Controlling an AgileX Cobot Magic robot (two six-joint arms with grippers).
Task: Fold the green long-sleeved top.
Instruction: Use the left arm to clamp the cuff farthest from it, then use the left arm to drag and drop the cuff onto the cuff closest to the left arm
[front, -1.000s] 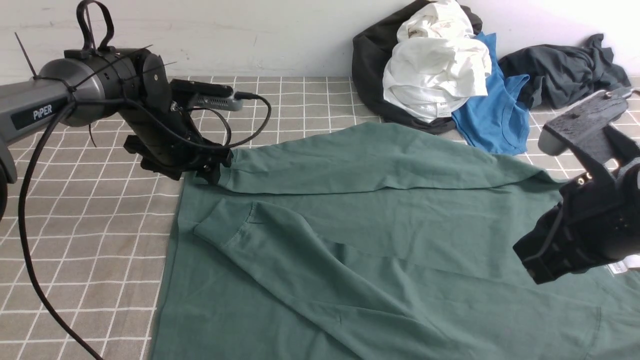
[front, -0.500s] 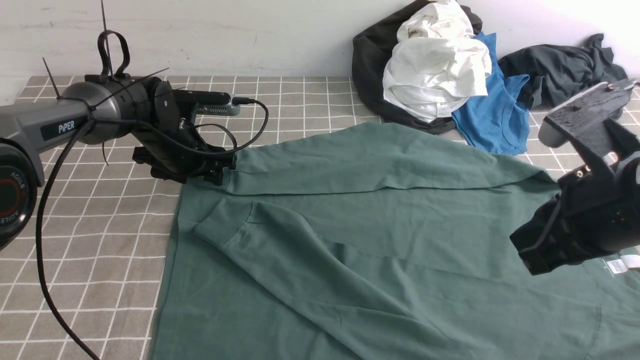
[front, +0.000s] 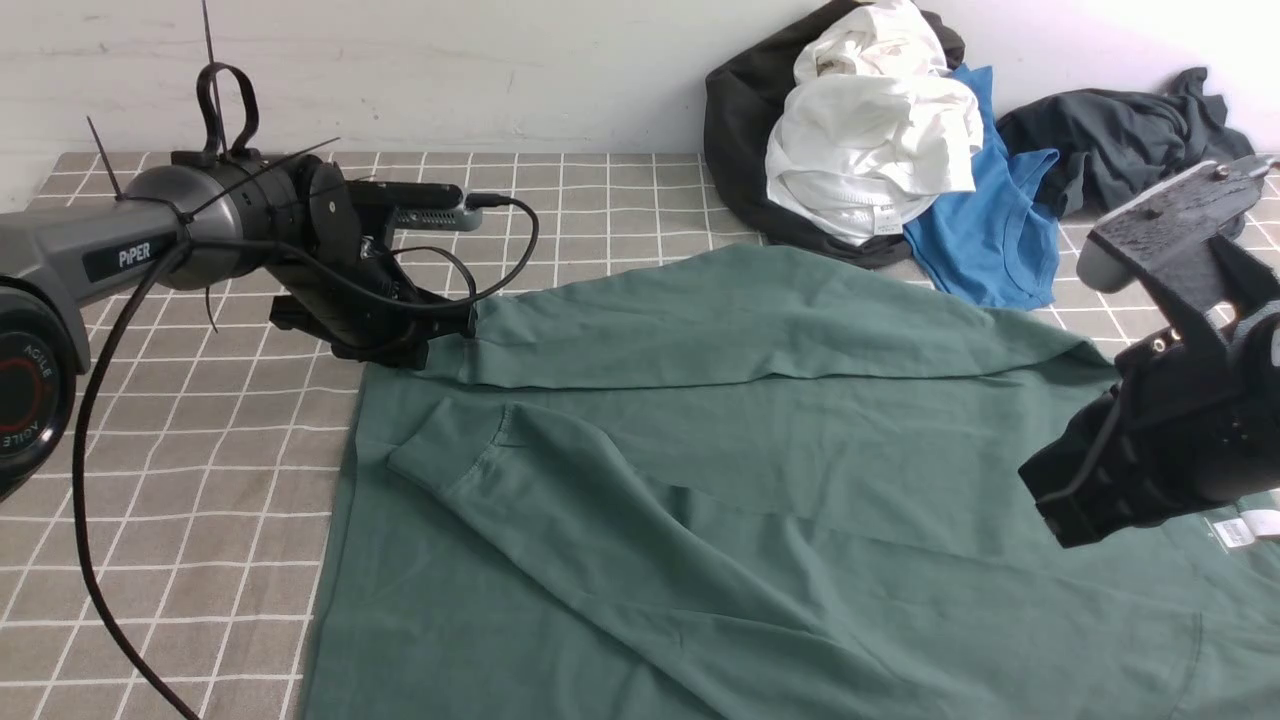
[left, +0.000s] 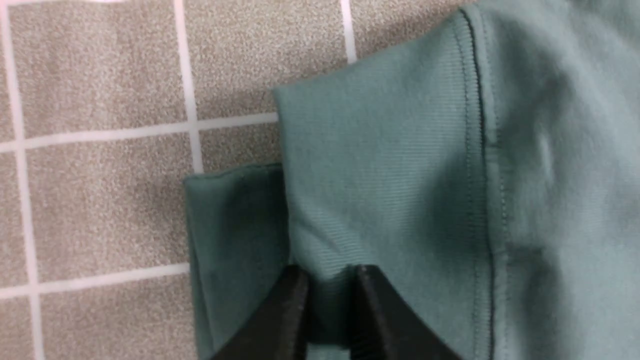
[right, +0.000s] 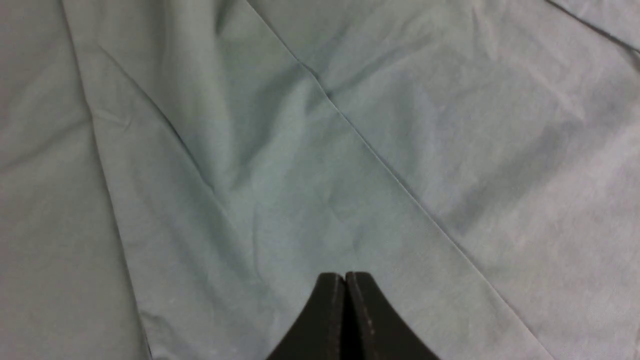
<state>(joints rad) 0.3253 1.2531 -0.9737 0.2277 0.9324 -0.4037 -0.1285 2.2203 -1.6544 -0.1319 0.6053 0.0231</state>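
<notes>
Spreading over the near and middle desk (front: 200, 480), the green long-sleeved top (front: 760, 470) lies flat, soft matte cotton with shallow creases. Near right, the right end effector (right: 345, 277) hangs above it, jaws pressed together on nothing. Farther left, the left end effector (left: 327, 280), wide a second ago, has narrowed onto the ribbed, stitched cuff (left: 370, 165); that sleeve looks ready to carry over. A crumpled white garment (front: 870, 150) lies farthest.
</notes>
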